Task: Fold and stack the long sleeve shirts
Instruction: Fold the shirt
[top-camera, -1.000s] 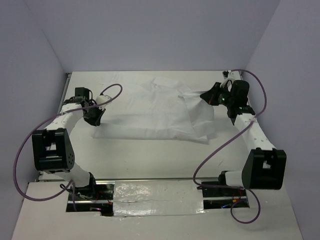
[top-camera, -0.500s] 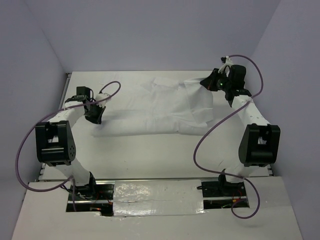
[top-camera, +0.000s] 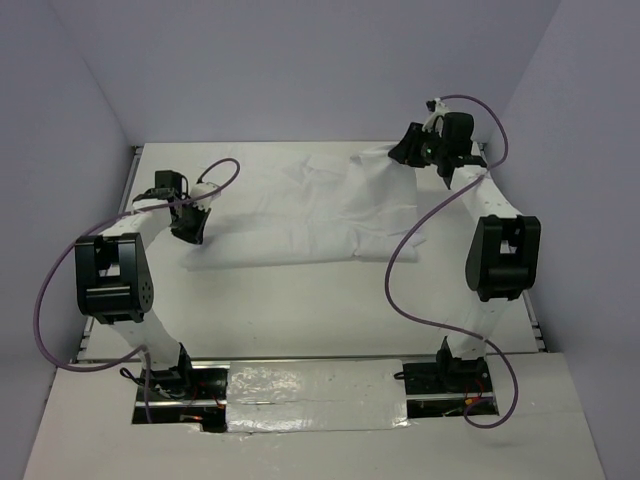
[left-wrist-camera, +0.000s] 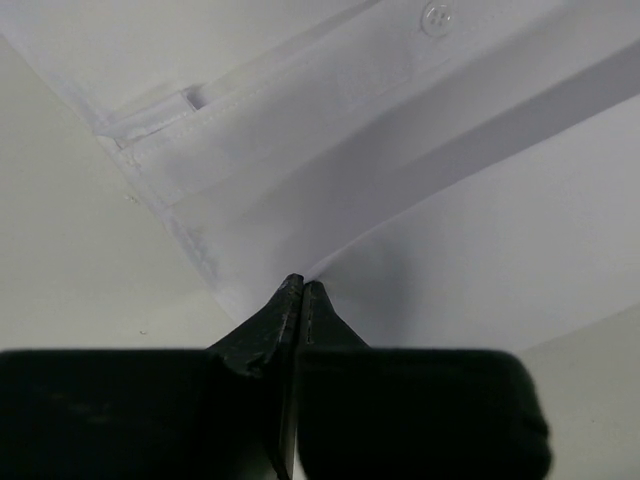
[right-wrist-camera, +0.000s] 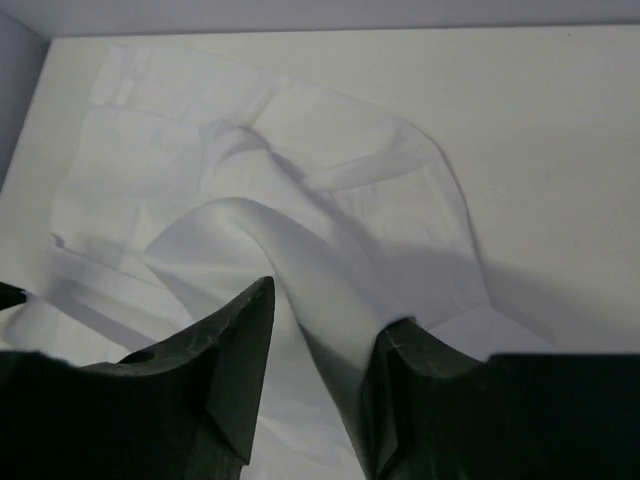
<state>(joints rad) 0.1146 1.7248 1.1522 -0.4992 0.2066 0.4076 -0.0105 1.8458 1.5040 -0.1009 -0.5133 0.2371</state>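
Observation:
A white long sleeve shirt lies spread and wrinkled across the middle of the table. My left gripper is at its left edge. In the left wrist view its jaws are pressed together, with a fold of the shirt running into the tips; a buttoned placket lies beyond. My right gripper is at the shirt's far right corner. In the right wrist view it stands open, and a raised ridge of the shirt runs between the fingers and rests against the right finger.
Grey walls close in the table on three sides. The right gripper is close to the table's far edge. Purple cables loop from both arms over the table. A shiny taped strip runs between the arm bases.
The right arm swung toward the far edge, drawing the shirt's right side back with it, and its jaws opened. The left gripper shifted slightly back and holds the left edge.

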